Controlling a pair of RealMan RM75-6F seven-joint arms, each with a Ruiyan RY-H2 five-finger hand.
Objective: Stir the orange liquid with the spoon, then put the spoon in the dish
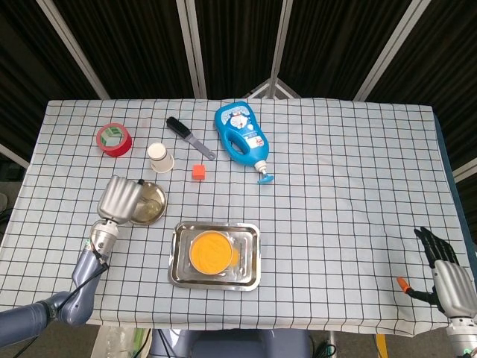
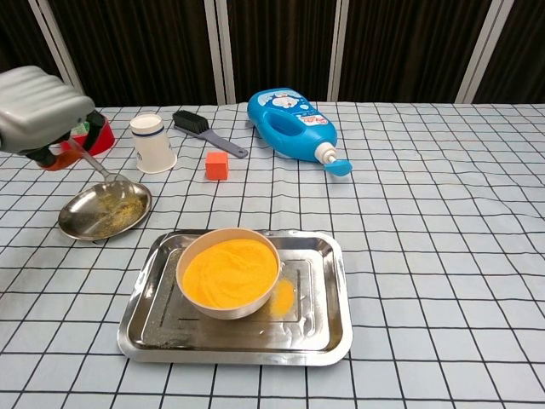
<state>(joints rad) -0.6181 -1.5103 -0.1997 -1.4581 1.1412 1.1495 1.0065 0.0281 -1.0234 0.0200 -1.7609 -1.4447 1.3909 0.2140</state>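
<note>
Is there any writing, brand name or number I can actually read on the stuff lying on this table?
None can be read.
Blue bottle: its label shows a cartoon face and small print, too blurred to read.
Red tape roll: green patch inside, any print too small to read.
Paper cup: no text visible.

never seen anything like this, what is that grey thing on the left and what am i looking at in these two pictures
It is a two-armed robot at a table. One picture looks down from its head, the other forward from its chest.

The grey thing is its left robot hand. It holds a spoon, whose bowl is at the round metal dish.

The right robot hand waits at the table's near right edge, holding nothing.

On the checked cloth: a metal tray with a bowl of orange liquid, a blue bottle, a paper cup, an orange cube, a black brush and red tape.
</note>
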